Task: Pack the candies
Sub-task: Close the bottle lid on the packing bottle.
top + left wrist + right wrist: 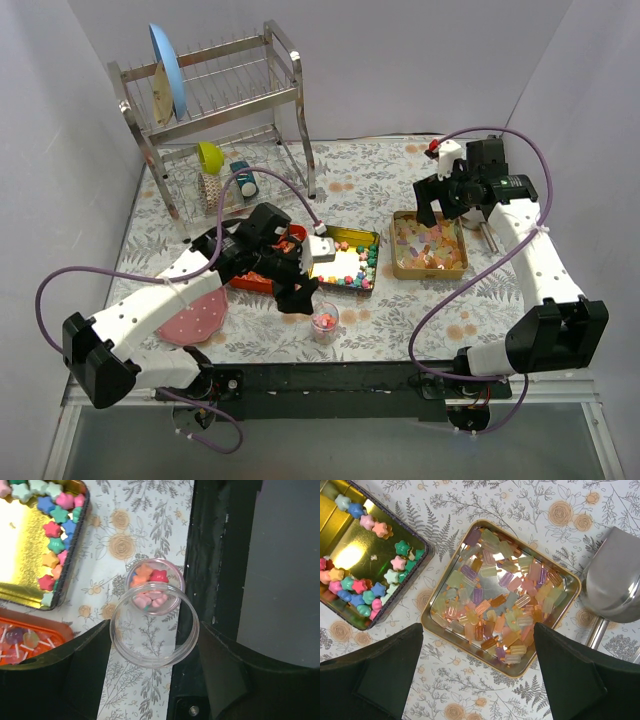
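Observation:
My left gripper [155, 630] is shut on a clear round lid [172, 655], one finger on each side of it. The lid hangs just above a small clear cup [176, 575] that stands near the table's front edge and holds pink, orange and red star candies [150, 600]. More pastel star candies [367, 597] line a dark tin [372, 284]. Popsicle-shaped jellies [495, 600] fill a gold square tray [447, 632]. My right gripper [477, 627] hovers open over that tray's near edge with nothing between its fingers. Clear-wrapped pieces [22, 640] lie in an orange tray [57, 626].
A metal scoop [615, 580] lies just right of the gold tray. At the back left stands a dish rack [215, 110] with a blue plate and a yellow cup. A pink plate [195, 318] lies under my left arm. The black table edge [215, 555] is right beside the cup.

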`<state>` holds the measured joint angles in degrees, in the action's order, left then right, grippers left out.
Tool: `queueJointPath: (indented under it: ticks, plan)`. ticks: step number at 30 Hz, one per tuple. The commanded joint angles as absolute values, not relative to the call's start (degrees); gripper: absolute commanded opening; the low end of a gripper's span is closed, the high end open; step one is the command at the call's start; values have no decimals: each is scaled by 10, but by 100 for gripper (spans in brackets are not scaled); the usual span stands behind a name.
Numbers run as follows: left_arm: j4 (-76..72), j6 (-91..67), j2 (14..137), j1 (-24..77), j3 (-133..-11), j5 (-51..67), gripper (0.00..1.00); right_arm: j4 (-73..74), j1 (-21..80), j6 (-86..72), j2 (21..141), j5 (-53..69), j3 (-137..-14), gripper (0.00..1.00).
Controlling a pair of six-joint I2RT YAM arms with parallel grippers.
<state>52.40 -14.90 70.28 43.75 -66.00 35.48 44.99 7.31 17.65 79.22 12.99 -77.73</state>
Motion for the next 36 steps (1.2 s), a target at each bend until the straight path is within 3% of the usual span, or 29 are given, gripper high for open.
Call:
queueJointPath:
  ticks: [1,36]
  plan:
    - [506,-168,714,501,-649,310,62,434,75,163,806,138,-820,98]
    - [425,-171,774,567,-607,237,64,413,75,169,776,168,-773,98]
